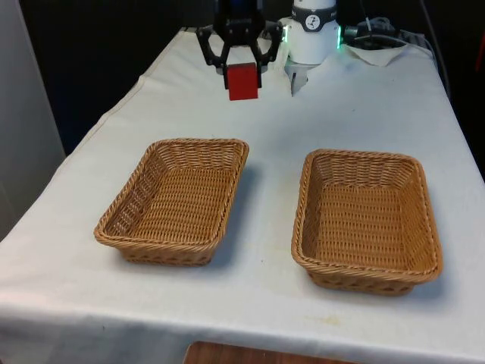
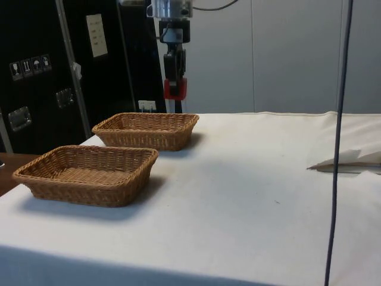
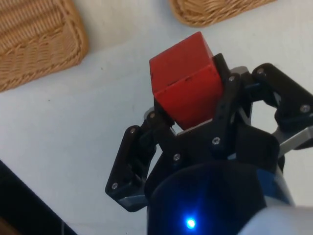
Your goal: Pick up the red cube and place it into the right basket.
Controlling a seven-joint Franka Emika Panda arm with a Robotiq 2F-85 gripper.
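Both baskets (image 1: 176, 201) (image 1: 367, 218) empty; jaws grip red cube (image 1: 243, 82).

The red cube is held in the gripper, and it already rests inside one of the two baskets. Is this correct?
Not quite. The gripper does hold the red cube, but the side view shows it in the air above the table, behind both baskets, not inside one.

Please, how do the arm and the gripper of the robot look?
The arm is white and rounded, with green light at its joint. The gripper is black, with angular linked fingers held by small silver screws.
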